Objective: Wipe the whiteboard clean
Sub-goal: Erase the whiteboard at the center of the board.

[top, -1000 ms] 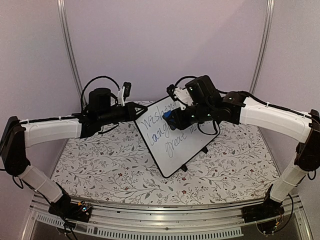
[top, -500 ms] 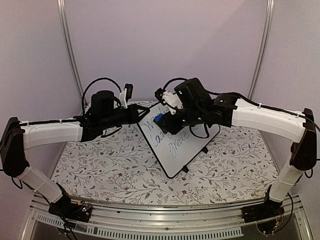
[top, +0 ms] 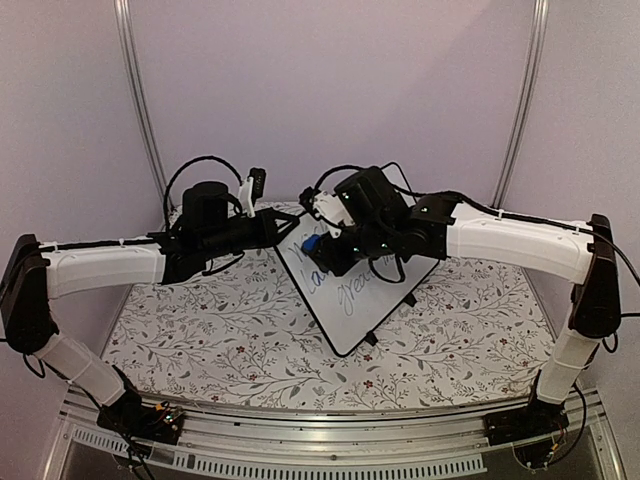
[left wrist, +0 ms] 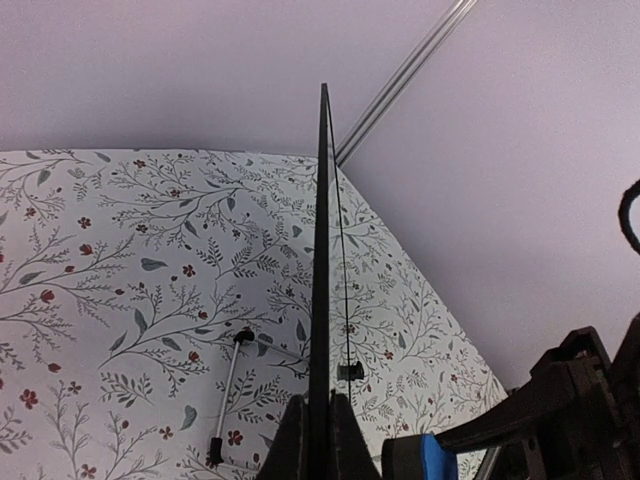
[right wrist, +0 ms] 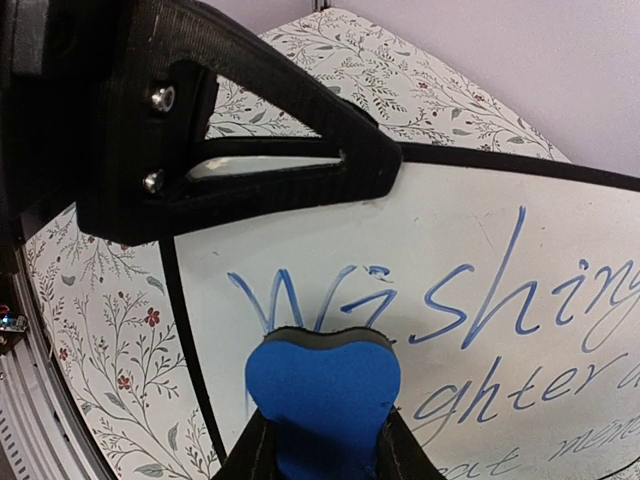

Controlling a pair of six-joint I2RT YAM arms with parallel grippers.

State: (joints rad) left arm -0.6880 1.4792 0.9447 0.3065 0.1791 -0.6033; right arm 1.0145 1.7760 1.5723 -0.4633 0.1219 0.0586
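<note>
The whiteboard (top: 352, 300) stands tilted on the flowered table, white with a thin black rim and blue cursive writing (right wrist: 480, 300). My left gripper (top: 272, 224) is shut on the board's upper left corner; in the left wrist view the board's edge (left wrist: 322, 250) runs straight up from between the fingers (left wrist: 290, 445). My right gripper (top: 322, 250) is shut on the blue eraser (right wrist: 322, 395), which is held close over the board just under the "Wi" of the top line. The eraser also shows in the left wrist view (left wrist: 437, 462).
The board's thin wire stand (left wrist: 230, 395) with black feet rests on the flowered tablecloth (top: 220, 320) behind it. Another black foot (top: 368, 338) sits at the board's near edge. Purple walls with metal poles (top: 140, 100) close in the back.
My right gripper with the eraser has moved a little left and down over the board. The left arm has held the board about still.
</note>
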